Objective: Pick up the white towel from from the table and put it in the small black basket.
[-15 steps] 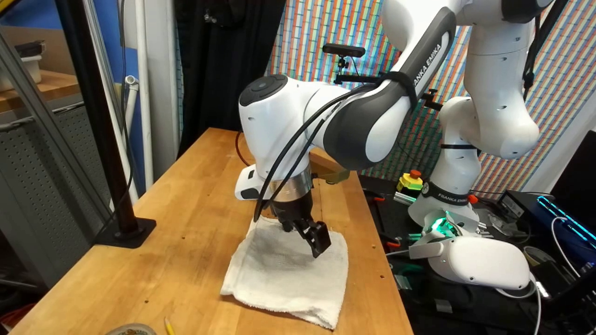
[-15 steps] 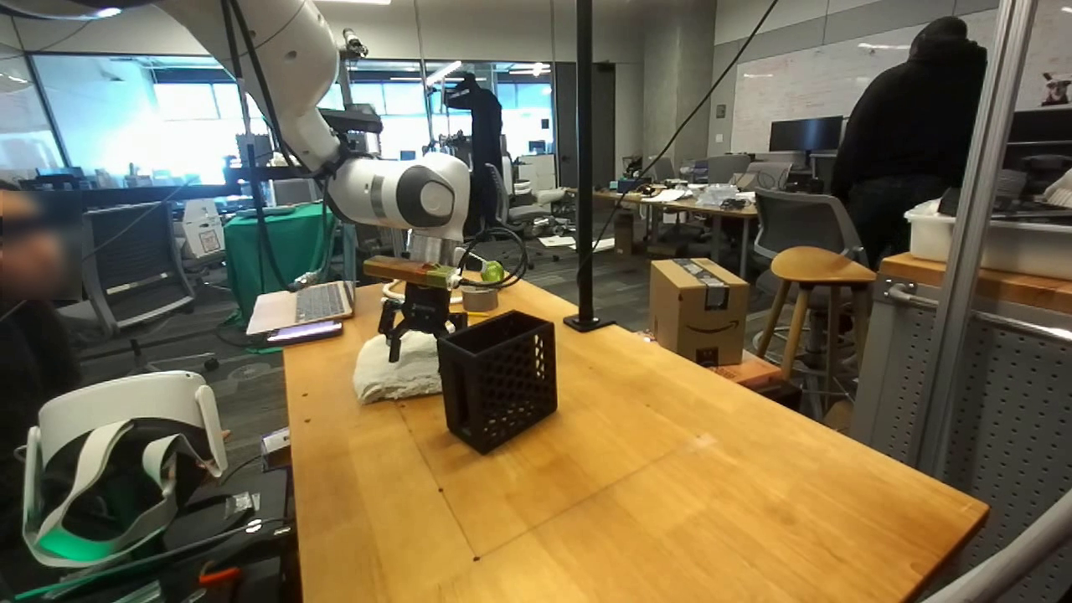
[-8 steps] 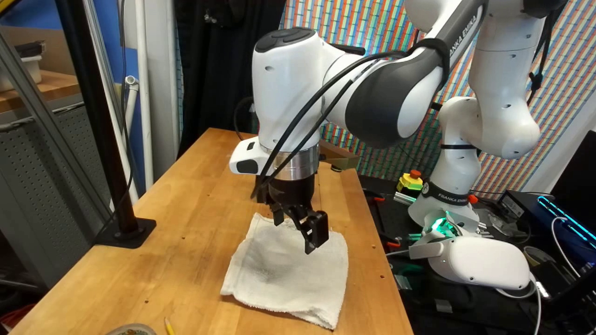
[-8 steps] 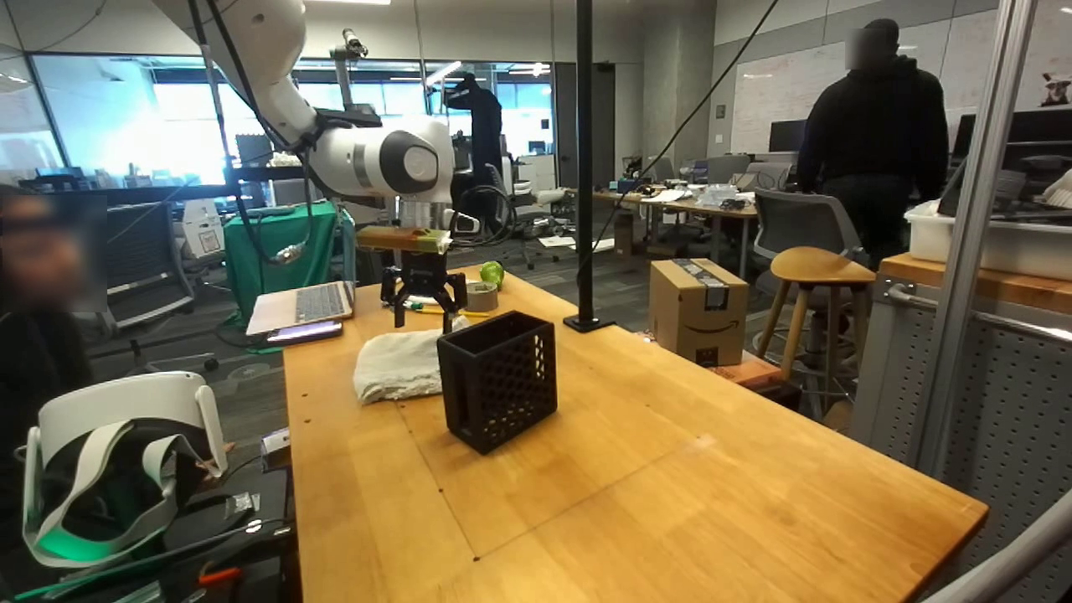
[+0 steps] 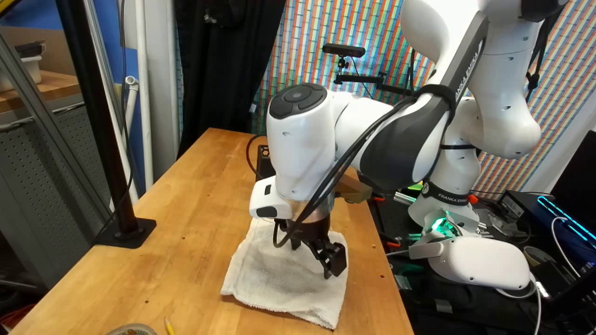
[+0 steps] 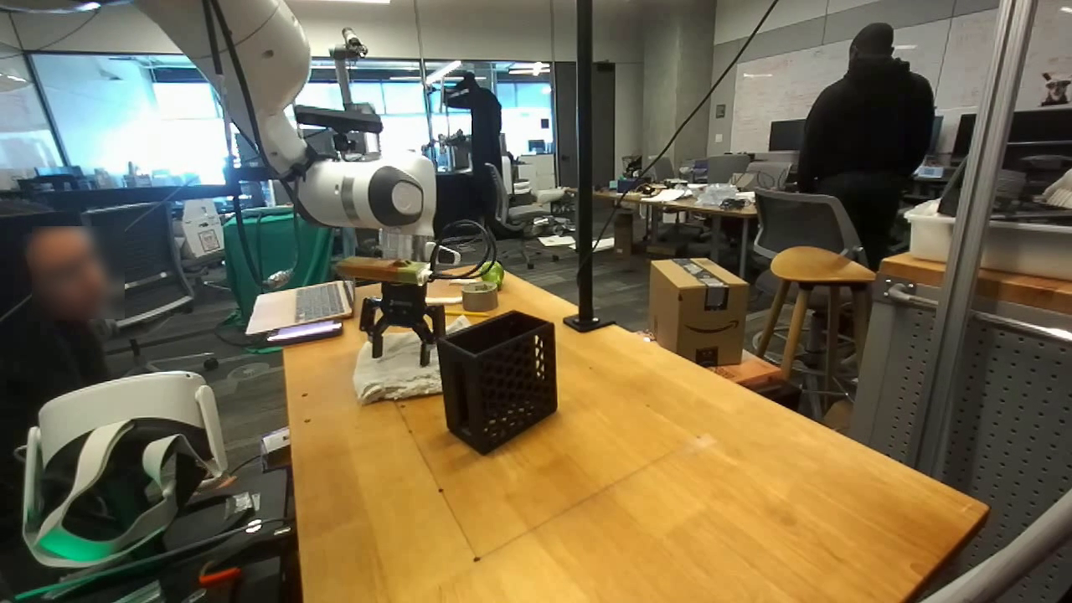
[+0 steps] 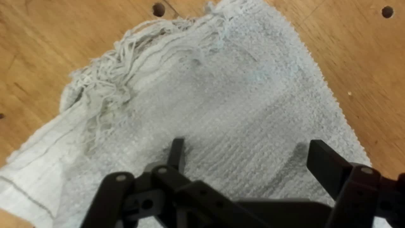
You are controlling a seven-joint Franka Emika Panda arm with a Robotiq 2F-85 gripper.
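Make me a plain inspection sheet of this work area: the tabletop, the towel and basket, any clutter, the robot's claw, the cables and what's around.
Surface: light wooden table with small dark holes.
White towel: on the table, wrinkled, one edge frayed.
Small black basket: upright on the table, near the towel.
Clutter: tape roll and pencil on the table; laptop nearby.
Gripper: open over the towel; whether it touches can't be told.
Held in gripper: nothing seen.
Cables: black cables run along the arm and loop low beside the gripper.
Surroundings: standing person, another person with blurred face, cardboard box, stool, white headset.
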